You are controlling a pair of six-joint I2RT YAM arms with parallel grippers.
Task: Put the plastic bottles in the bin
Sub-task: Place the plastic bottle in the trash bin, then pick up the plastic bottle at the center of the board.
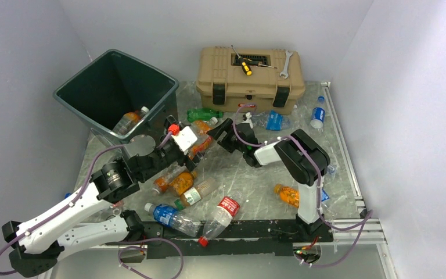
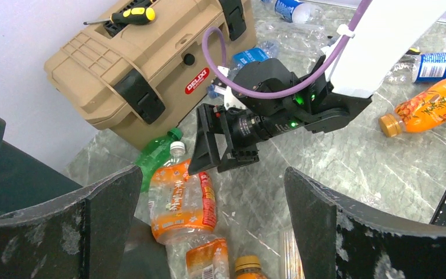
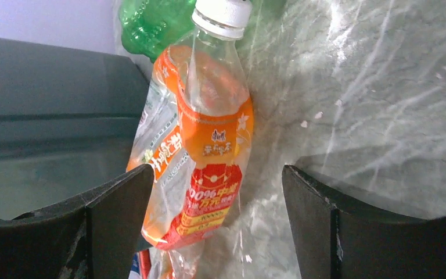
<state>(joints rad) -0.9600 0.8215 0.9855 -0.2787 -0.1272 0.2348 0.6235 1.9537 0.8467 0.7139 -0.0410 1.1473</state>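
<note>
The dark green bin [image 1: 81, 87] stands at the back left with one orange bottle [image 1: 129, 121] inside. A crushed clear bottle with an orange and red label [image 1: 202, 128] lies by the bin's right side. It also shows in the left wrist view [image 2: 180, 200] and the right wrist view [image 3: 200, 133]. My left gripper [image 1: 190, 152] is open and empty just near of it [image 2: 212, 174]. My right gripper [image 1: 216, 131] is open and empty, with the crushed bottle reaching between its fingers from the left [image 3: 216, 171]. A green bottle [image 1: 203, 114] lies behind it.
A tan toolbox [image 1: 250, 78] with a screwdriver and a wrench on top stands at the back. Several more bottles lie about the table: orange ones [image 1: 174, 181] [image 1: 287, 195], a red-labelled one [image 1: 223, 212], and blue-labelled ones [image 1: 171, 216] [image 1: 273, 121] [image 1: 317, 116].
</note>
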